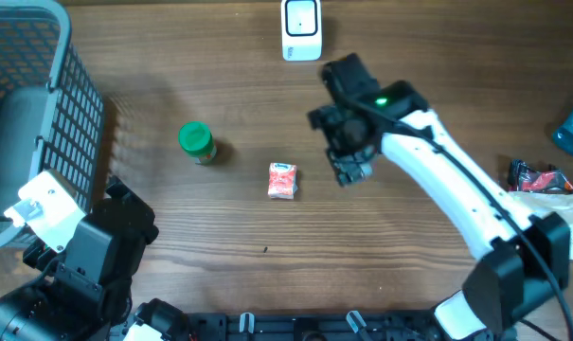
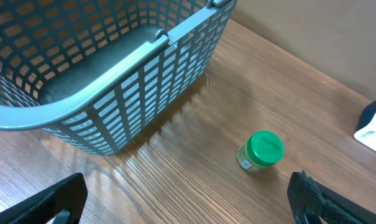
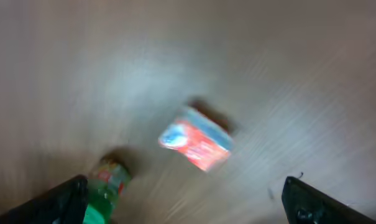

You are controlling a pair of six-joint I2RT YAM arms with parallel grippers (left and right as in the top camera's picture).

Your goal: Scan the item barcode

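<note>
One red packet (image 1: pixel 282 180) on worktop (image 1: pixel 172 218): probably light, soft (wrapper may slip); pinch across narrow width. Right pincer (image 3: pixel 184 199), left pincer (image 2: pixel 188 202) apart, empty.

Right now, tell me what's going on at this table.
Nothing is held yet. The right gripper hangs open just right of a small red-and-blue packet. The left gripper, also open, sits by the grey basket, facing a green-lidded jar. A white device stands at the far edge.

The jar (image 1: pixel 197 142) sits between basket (image 1: pixel 70 104) and packet (image 1: pixel 282 180), with what seems a scanner (image 1: pixel 301 28) behind.
</note>
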